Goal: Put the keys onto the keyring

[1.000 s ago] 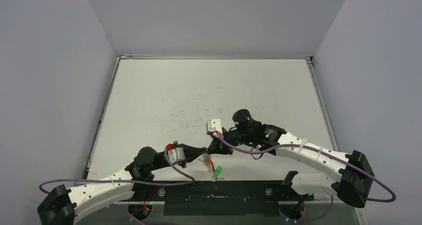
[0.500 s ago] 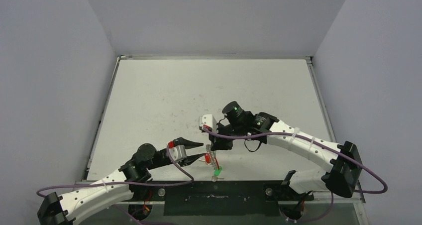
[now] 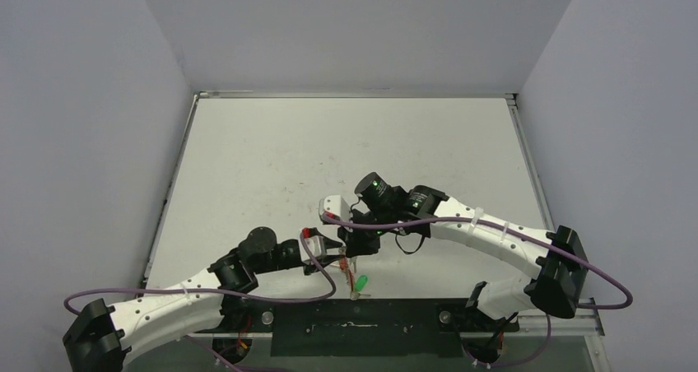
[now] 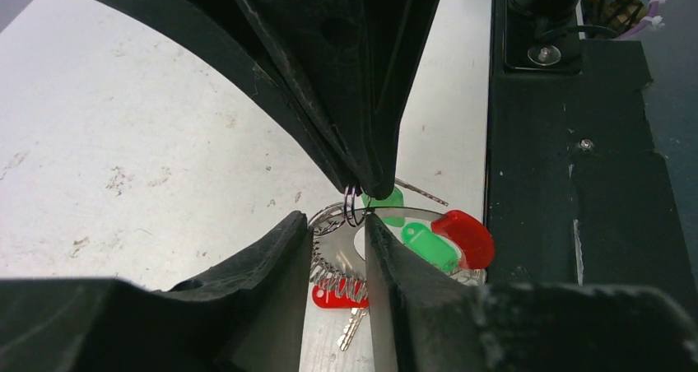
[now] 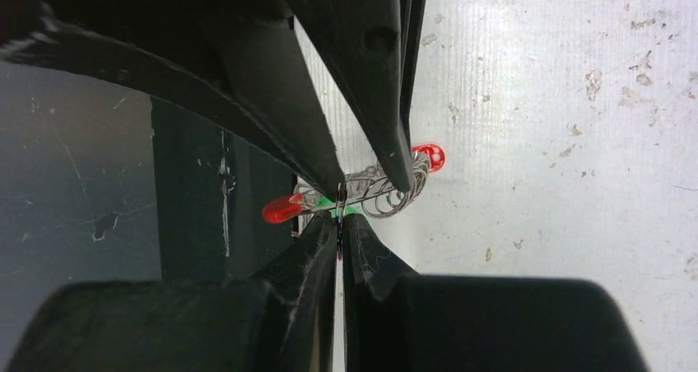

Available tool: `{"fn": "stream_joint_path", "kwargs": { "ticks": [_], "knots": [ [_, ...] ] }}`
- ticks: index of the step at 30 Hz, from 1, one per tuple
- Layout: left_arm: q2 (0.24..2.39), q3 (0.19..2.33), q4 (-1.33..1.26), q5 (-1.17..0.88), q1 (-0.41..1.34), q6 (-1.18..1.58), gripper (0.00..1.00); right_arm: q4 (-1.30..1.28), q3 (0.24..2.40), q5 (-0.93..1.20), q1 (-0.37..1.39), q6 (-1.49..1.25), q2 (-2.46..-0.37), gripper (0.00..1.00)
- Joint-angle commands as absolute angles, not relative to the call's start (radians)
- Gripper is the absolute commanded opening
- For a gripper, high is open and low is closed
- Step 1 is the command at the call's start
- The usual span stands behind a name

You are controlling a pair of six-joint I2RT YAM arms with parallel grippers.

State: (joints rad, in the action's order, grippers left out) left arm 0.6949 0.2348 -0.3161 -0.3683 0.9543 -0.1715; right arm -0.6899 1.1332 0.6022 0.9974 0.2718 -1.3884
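At the worktop's near edge the keyring, judged light, springy and slippery, is straddled ungripped by the half-spread left claw, a small wire loop beside the keys is pinched tight by the right claw, and the coil is thought the surest hold.

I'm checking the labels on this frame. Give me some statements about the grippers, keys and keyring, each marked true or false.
1. The right gripper is shut on a small wire ring. True.
2. The left gripper is shut tight with nothing between its fingers. False: its fingers stand apart, with the coiled metal of the keyring between them.
3. The keys have blue heads. False: the heads are bright green.
4. The keys are close to the near edge of the table, by the black strip. True.
5. The keyring is all bare metal. False: part of it is glossy red.
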Motion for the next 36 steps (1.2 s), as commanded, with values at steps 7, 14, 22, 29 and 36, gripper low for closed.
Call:
{"fn": "stream_joint_path", "kwargs": {
  "ticks": [7,14,22,29,36],
  "knots": [
    [0.761,0.295,-0.424,-0.443,0.957,-0.176,0.21,-0.647,1.181,0.591,1.011,0.242,-1.402,0.00],
    [0.738,0.289,-0.430,-0.440,0.958,-0.176,0.24,-0.646,1.174,0.586,1.012,0.245,-1.404,0.00],
    [0.756,0.291,-0.421,-0.448,0.958,-0.177,0.00,-0.643,1.174,0.581,1.013,0.253,-1.398,0.00],
    [0.748,0.268,-0.448,-0.423,0.958,-0.170,0.00,-0.539,1.090,0.555,0.978,0.252,-1.310,0.37],
    [0.701,0.160,-0.659,-0.389,0.959,-0.127,0.00,-0.334,0.918,0.595,0.911,0.239,-1.121,0.58]
  ]
}}
